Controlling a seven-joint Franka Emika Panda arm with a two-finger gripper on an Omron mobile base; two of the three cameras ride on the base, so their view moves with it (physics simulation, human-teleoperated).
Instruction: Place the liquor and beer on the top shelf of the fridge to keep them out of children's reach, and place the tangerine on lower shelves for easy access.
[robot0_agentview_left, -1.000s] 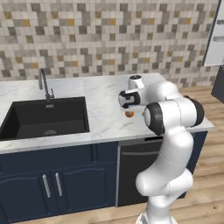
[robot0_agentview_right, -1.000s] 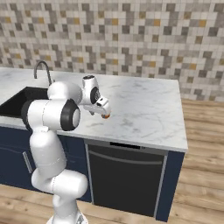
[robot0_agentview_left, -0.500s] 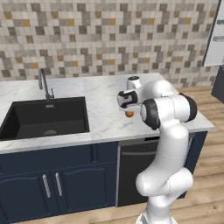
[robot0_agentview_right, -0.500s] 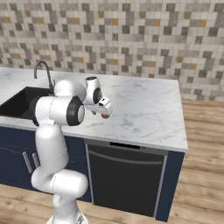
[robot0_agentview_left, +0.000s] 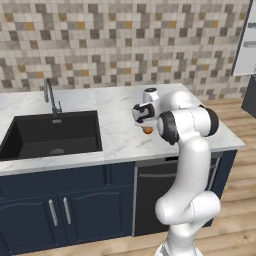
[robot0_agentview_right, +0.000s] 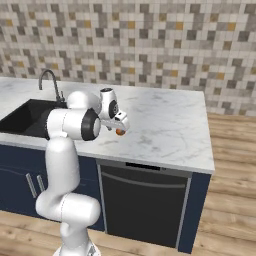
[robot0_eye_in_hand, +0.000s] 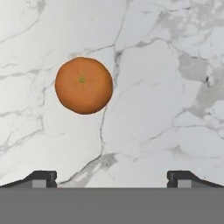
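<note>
The tangerine (robot0_eye_in_hand: 83, 85), a small round orange fruit, lies on the white marble counter (robot0_eye_in_hand: 166, 65). In the hand view it sits left of centre, ahead of my two dark fingertips (robot0_eye_in_hand: 41, 177), which stand wide apart with nothing between them. My gripper (robot0_agentview_left: 145, 123) hangs just above the tangerine (robot0_agentview_left: 147, 130) and points down at it, near the counter's front edge. From the right side the tangerine (robot0_agentview_right: 120, 132) peeks out under the open gripper (robot0_agentview_right: 121, 125). The liquor, the beer and the fridge's shelves are out of view.
A black sink (robot0_agentview_left: 50, 135) with a curved tap (robot0_agentview_left: 50, 95) is set into the counter to the left. A dishwasher front (robot0_agentview_right: 142, 200) sits below the counter. Bare marble (robot0_agentview_right: 170, 125) stretches to the right. A pale grey panel (robot0_agentview_left: 247, 45) shows at the top right edge.
The hand has sunk a little toward the tangerine and the elbow has shifted slightly. The jaws have stayed wide open and the tangerine has not moved.
</note>
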